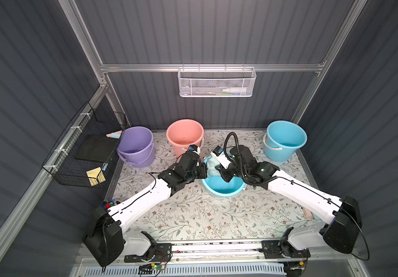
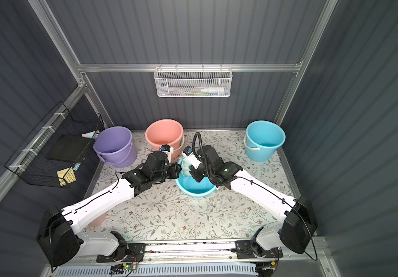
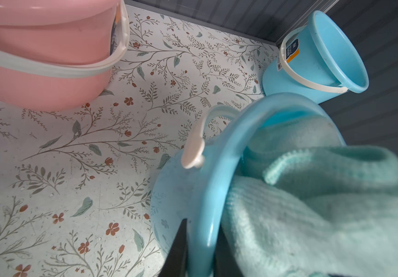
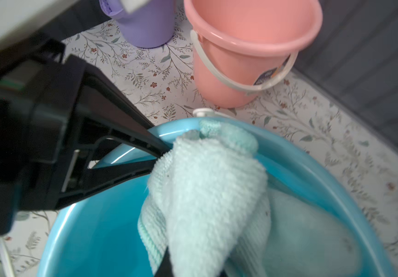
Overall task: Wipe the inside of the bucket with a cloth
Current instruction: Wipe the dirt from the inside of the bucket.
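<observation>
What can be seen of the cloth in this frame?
The cloth is pale mint, with a looped, terry-like weave and a ribbed edge. It is bunched, held inside the front blue bucket. The right tool is shut on it; the left tool, clamped on that rim, touches its edge.

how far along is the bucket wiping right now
Done: the left tool clamps the rim of the near blue bucket, and the right tool grips the mint cloth. In hand: the cloth sits inside, against the wall near the rim. Left: probably the bare bottom and the other walls, which the cloth isn't touching.
</observation>
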{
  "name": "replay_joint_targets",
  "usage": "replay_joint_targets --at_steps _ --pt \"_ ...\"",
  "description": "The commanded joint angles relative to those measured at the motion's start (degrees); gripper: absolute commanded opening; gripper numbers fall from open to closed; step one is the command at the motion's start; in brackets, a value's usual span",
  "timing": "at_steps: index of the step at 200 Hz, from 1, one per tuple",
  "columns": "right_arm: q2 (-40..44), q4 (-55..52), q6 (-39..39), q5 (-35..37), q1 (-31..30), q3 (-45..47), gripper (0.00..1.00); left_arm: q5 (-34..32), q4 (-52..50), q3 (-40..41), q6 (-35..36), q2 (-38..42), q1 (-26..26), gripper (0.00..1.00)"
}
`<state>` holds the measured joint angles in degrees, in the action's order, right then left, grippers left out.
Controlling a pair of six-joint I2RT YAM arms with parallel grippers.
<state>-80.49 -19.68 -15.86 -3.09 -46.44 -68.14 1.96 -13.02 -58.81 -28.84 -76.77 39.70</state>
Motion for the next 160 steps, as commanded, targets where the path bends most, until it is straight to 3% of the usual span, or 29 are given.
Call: replay_joint_targets --at_steps 1,44,96,127,160 --pt "0.73 3.69 -15.85 4.31 -0.06 -0.42 0.0 0.94 2.18 -0.64 0.01 1.58 0.16 0.0" --pt "-1.52 -11.23 -21.29 16.65 0.03 -7.01 0.0 0.85 2.19 -0.8 -0.01 1.45 0.15 0.0" --pt "-0.21 -29.32 -25.36 22.44 0.02 -7.04 0.0 0.63 2.16 -0.69 0.1 1.45 0.2 0.0" --pt "0.75 -39.39 -22.54 20.84 0.02 -7.1 0.0 0.43 2.21 -0.53 0.08 1.44 0.2 0.0" --pt "1.61 -48.24 -17.31 10.25 -0.05 -8.33 0.0 0.42 2.1 -0.72 0.09 1.41 0.2 0.0"
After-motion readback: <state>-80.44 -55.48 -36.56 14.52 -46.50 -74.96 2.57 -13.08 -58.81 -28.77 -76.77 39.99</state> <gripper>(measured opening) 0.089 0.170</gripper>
